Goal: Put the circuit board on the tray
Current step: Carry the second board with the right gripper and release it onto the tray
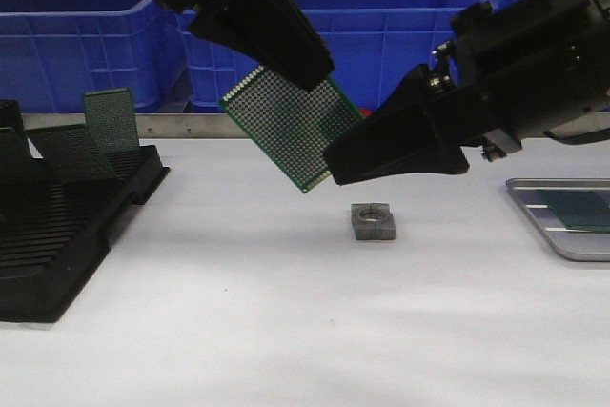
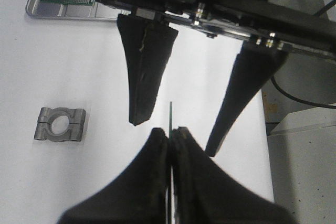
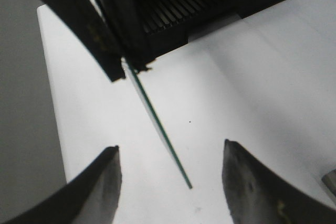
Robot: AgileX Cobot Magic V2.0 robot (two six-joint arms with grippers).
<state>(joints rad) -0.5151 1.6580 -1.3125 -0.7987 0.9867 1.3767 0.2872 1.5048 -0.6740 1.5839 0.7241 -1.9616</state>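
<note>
Clearly mid-handover: circuit board [image 1: 286, 126] held in the air above the desk [image 1: 286, 331], pinched by closed left pincer [image 1: 310, 69], with open right pincer [image 1: 334, 167] straddling its lower edge. Next, probably needs closing right on the board, releasing left, then carrying to the tray [image 1: 562, 240] at far right.

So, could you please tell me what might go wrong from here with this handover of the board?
1. The left claw pinches the circuit board only at one corner, tilted in mid-air; a nudge from the open right claw could twist it loose.
2. If dropped, it could land on the table directly below.
3. The tray already holds a board, so placing could overlap it.
</note>
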